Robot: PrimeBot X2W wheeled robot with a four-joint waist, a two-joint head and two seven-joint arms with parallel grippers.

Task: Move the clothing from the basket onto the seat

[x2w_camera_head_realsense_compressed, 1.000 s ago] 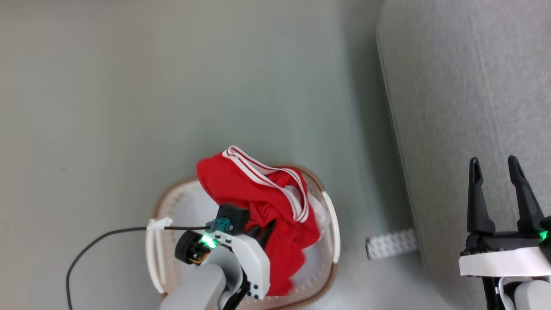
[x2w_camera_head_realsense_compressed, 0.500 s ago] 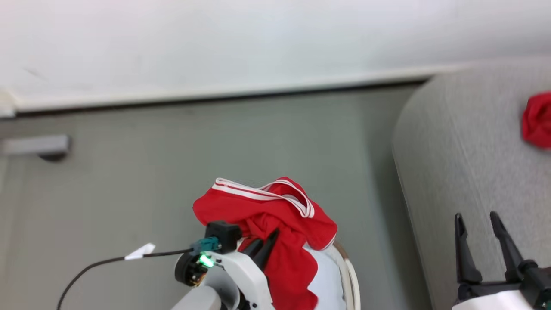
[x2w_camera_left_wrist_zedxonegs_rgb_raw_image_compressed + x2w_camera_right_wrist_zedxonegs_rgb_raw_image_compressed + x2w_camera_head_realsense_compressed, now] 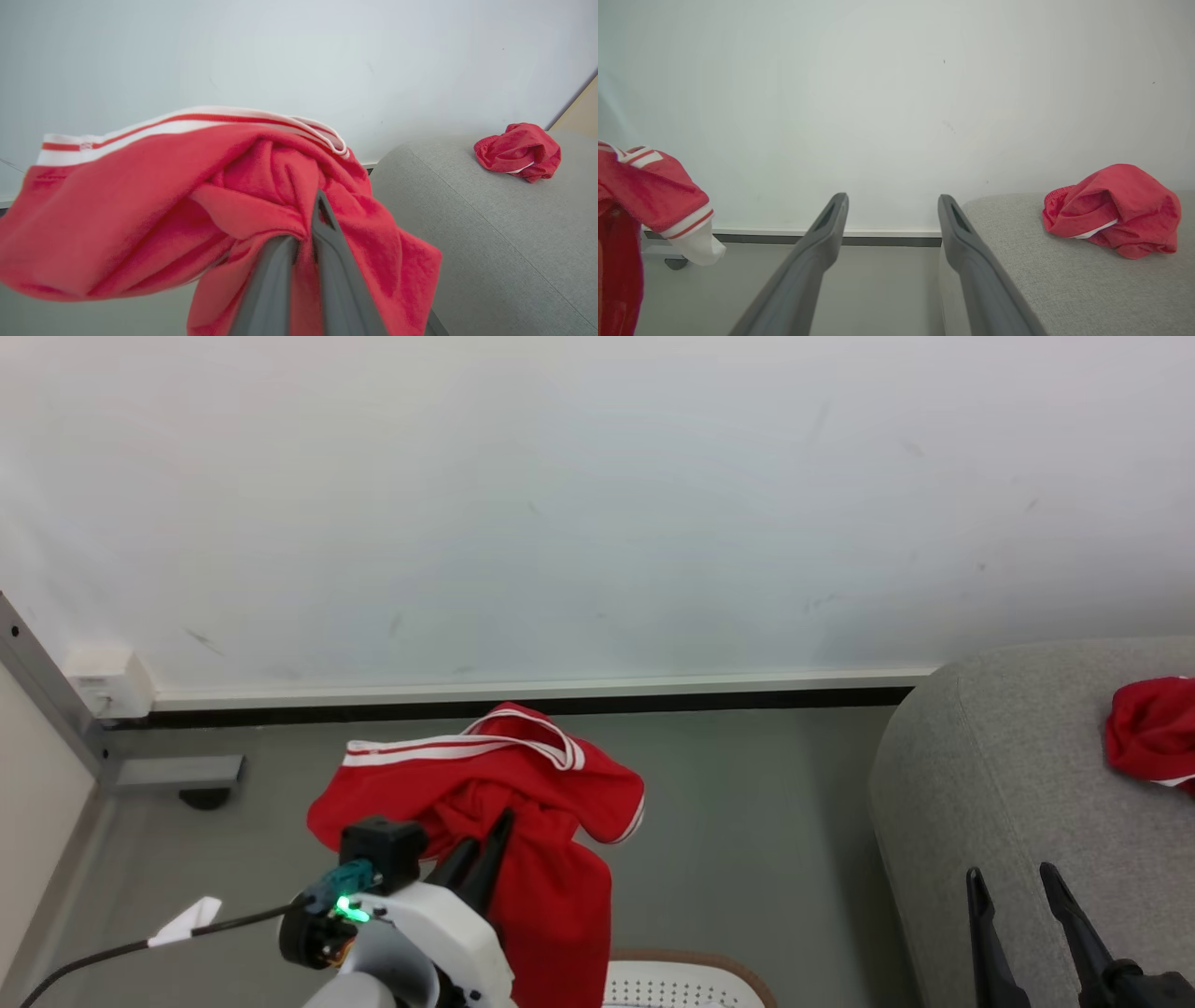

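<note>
Facing a white wall (image 3: 597,504) and a grey floor (image 3: 747,821), with a dark skirting strip (image 3: 653,702) running between them. Holding one piece of the clothing (image 3: 537,784) lifted at 7 o'clock in the head view, with the left gripper (image 3: 499,821) pressing its fingers (image 3: 327,261) together on a bunched fold of red fabric. Letting the cloth drape down either side of those fingers, with the white-striped band showing at 12 o'clock of the bundle. Hanging it just beside the basket (image 3: 695,959), whose brown rim and perforated white wall are peeking in at 6 o'clock; not telling whether cloth and basket are touching. Trailing a black cable (image 3: 112,952) away toward 8 o'clock. Holding the right gripper (image 3: 1011,877) at 5 o'clock with its fingers (image 3: 817,252) spread wide apart, gripping nothing, by the near edge of the grey seat (image 3: 1008,756). Seeing a second red piece (image 3: 1153,728) lying crumpled on the seat at 3 o'clock, well apart from both grippers.
</note>
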